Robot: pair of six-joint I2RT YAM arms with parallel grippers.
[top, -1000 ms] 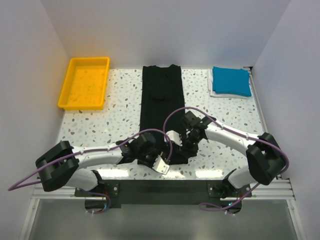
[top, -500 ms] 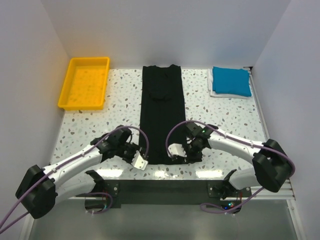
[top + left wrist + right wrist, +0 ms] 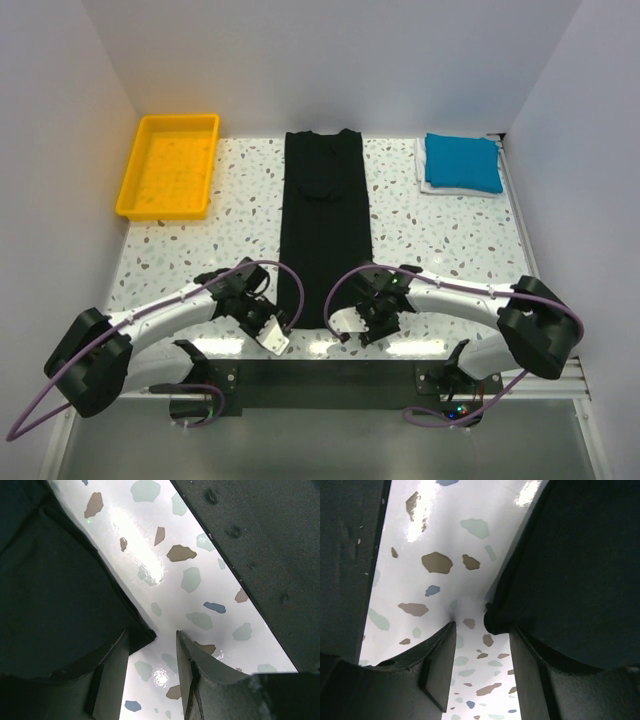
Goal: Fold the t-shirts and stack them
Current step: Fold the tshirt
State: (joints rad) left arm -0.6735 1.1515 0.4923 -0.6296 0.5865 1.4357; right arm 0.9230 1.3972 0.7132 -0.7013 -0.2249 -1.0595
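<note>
A black t-shirt (image 3: 325, 225), folded into a long narrow strip, lies down the middle of the table. My left gripper (image 3: 262, 322) is open at its near left corner; in the left wrist view the shirt corner (image 3: 135, 630) sits just by the gripper (image 3: 152, 652), one finger over the cloth. My right gripper (image 3: 362, 320) is open at the near right corner; in the right wrist view the corner (image 3: 495, 622) lies just ahead of the gripper (image 3: 482, 650). A folded blue t-shirt (image 3: 462, 162) rests on a white one (image 3: 428, 185) at the far right.
A yellow tray (image 3: 170, 165) stands at the far left. The table's near edge and a dark rail (image 3: 265, 545) run close behind both grippers.
The left gripper has moved outward and the right one toward the near edge, to the shirt's two near corners. The shirt's near end lies flat now.
</note>
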